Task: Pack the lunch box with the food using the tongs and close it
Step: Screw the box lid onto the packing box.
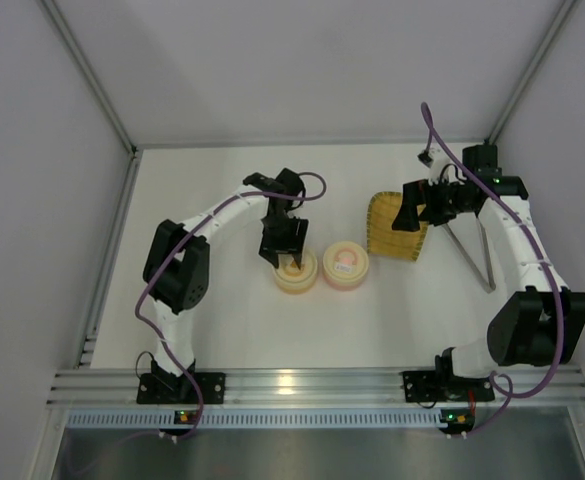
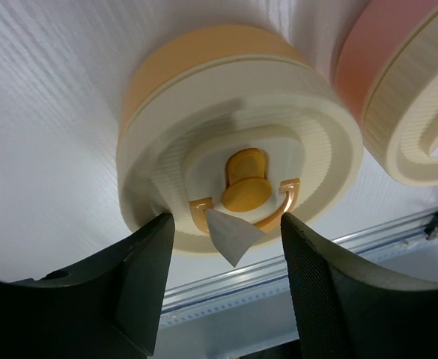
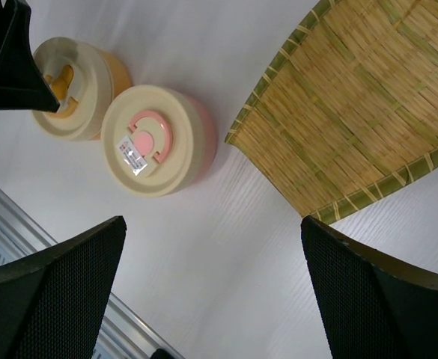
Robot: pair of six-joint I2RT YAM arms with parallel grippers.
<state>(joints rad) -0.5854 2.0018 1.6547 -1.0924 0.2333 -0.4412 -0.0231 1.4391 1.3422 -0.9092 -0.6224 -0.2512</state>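
Presently, left gripper [image 2: 227, 224] jaws stand apart, straddling the small orange knob [image 2: 246, 183] atop the lidded cream-yellow round plastic tub [image 2: 189, 67], mid-frame. Risk: off-centre closing slips off, shoving it into the pink plastic tub [image 2: 368, 60] upper right.

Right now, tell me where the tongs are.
In the top view, the tongs lie on the right, between the woven tray and the right arm.

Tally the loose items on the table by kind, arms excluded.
Tubs: 2, cream-yellow tub and pink tub, both lidded
Woven tray: 1
Tongs: 1
Total: 4
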